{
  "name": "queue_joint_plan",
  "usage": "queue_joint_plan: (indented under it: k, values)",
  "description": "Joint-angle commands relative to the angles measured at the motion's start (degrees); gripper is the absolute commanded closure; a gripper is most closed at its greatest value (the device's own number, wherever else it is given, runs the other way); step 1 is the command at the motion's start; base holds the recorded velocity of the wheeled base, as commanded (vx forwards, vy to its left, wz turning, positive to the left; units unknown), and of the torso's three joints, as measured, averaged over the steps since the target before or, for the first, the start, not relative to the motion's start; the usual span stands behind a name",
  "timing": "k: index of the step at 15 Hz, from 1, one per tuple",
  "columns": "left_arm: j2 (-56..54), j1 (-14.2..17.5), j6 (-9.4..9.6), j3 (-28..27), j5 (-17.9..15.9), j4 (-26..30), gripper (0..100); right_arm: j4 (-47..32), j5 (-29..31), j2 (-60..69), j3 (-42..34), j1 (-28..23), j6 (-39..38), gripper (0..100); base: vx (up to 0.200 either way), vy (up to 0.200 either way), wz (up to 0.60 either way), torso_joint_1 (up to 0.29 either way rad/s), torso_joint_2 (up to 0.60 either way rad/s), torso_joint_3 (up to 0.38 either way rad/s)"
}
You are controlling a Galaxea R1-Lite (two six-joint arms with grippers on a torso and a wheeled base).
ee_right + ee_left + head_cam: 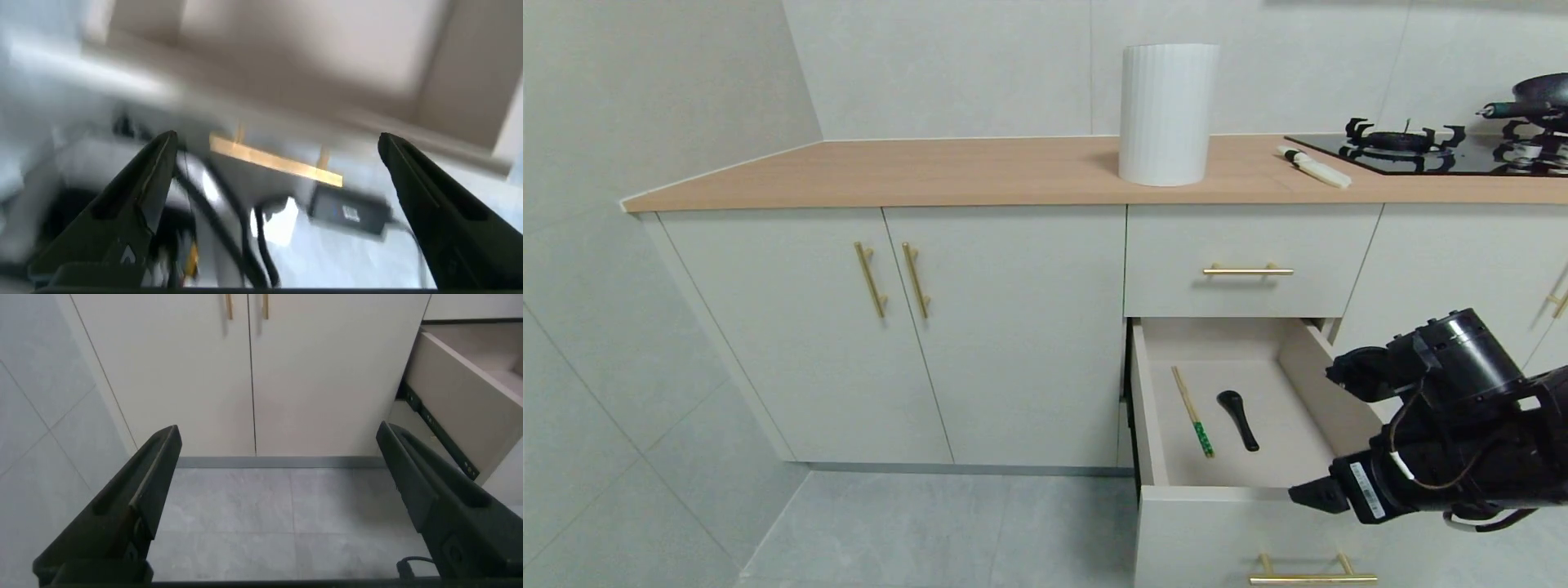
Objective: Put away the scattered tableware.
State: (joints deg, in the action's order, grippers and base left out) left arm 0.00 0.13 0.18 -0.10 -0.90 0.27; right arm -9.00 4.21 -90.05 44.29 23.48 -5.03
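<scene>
Left wrist view had the left jaws spread wide and empty over the floor [270, 514], facing the cupboard doors [253, 359]; the open drawer [466, 384] was cut off at the edge. In their own smeared view the right jaws stood parted too, holding nothing, with only a gold handle [274, 159] legible beyond. From the head, the right arm [1445, 441] hid the drawer's near right corner. Inside lay chopsticks [1192, 412] and a black spoon [1238, 419], side by side, not touching. On the surface [931, 171] a pale utensil [1313, 166], hard to identify, lay between a white cylinder [1168, 114] and the hob [1405, 147]; a pan [1539, 90] was cut off.
</scene>
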Motion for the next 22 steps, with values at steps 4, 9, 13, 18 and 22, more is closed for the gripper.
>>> queue_joint_plan:
  k: [4,9,13,18,22]
  values:
    - [0.0,0.0,-0.01,0.0,0.0,0.0,0,-6.4,-8.0,-0.2,-1.2,0.6,7.3,0,0.000,0.000,0.00,0.000,0.00,0.000]
    - [0.0,0.0,-0.01,0.0,0.0,0.0,0,-6.4,-8.0,-4.5,-2.1,2.6,7.9,0,0.000,0.000,0.00,0.000,0.00,0.000]
    - [0.0,0.0,-0.01,0.0,0.0,0.0,0,-5.9,-7.4,-8.4,-1.0,2.3,7.2,0,0.000,0.000,0.00,0.000,0.00,0.000]
    - [0.0,0.0,-0.01,0.0,-0.1,0.0,0,-2.6,-6.5,-9.9,-0.7,1.7,4.6,0,0.000,0.000,0.00,0.000,0.00,0.000]
    - [0.0,0.0,-0.01,0.0,0.0,0.0,0,4.7,-0.8,-14.5,-0.9,1.1,0.8,0,0.000,0.000,0.00,0.000,0.00,0.000]
